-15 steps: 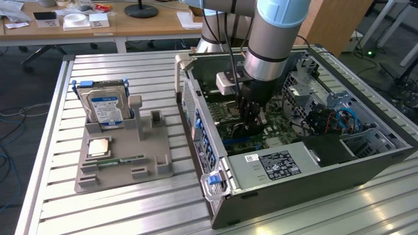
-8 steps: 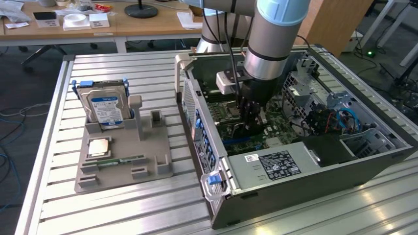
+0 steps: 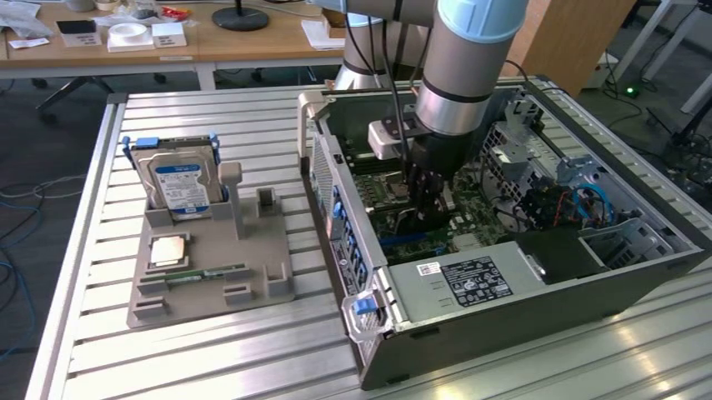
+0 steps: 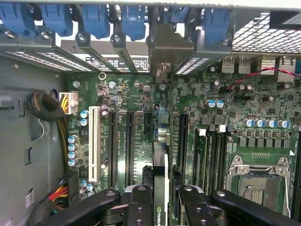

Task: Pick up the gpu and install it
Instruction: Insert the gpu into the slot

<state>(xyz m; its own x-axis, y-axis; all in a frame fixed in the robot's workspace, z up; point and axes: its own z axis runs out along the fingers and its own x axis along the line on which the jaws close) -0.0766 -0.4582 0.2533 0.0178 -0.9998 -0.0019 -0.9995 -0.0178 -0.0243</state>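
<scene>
My gripper [image 4: 162, 205] is down inside the open computer case [image 3: 534, 333], shut on the gpu [image 4: 160, 165]. The gpu is a thin card seen edge-on, with a green logo by my fingers [image 4: 140, 202]. It stands upright over the green motherboard [image 4: 235, 117], between two long black slots [image 4: 129, 141]. Its metal bracket [image 4: 164, 47] reaches the row of rear slot openings with blue clips [image 4: 96, 21]. Whether its lower edge sits in a slot I cannot tell. In the exterior view the arm comes straight down and the gripper [image 3: 428, 190] hangs over the middle of the board.
A grey parts holder [image 3: 262, 279] on the slatted table carries a silver hard drive with a blue label [image 3: 178, 185], a processor [image 3: 167, 250] and a slim RAM stick [image 3: 206, 273]. Inside the case are the power supply [image 3: 468, 283], a cable bundle [image 4: 44, 106] and the empty processor socket [image 4: 256, 183].
</scene>
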